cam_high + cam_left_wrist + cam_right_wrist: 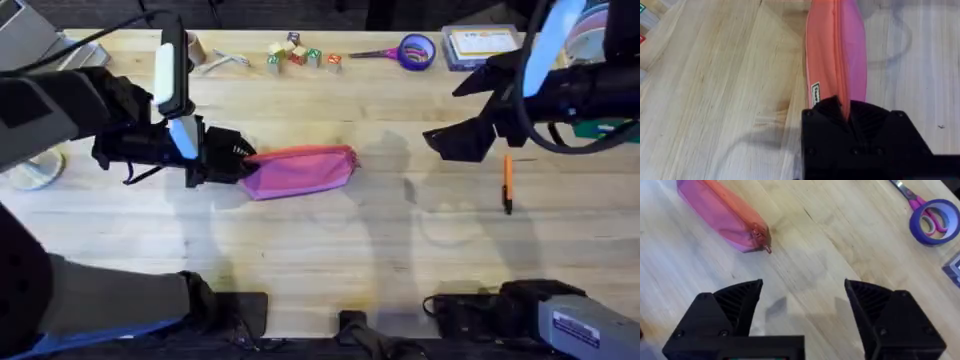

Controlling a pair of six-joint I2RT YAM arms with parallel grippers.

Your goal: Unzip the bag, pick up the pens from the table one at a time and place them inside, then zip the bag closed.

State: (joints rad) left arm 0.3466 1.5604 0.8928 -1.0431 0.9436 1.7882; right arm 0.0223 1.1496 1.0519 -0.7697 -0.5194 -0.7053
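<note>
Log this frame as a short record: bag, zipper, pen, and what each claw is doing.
bag: pink pouch held up by one end
zipper: looks closed, pull at the end away from the left claw
pen: orange pen on the table, outside the bag
left claw: shut on the bag's end
right claw: open, empty, above the table near the pen

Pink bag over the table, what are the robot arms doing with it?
The left gripper is shut on one end of the pink bag, holding it up. The right gripper hangs open over bare wood, with the bag's zipper pull ahead of it. The orange pen lies on the table, not packed yet.
</note>
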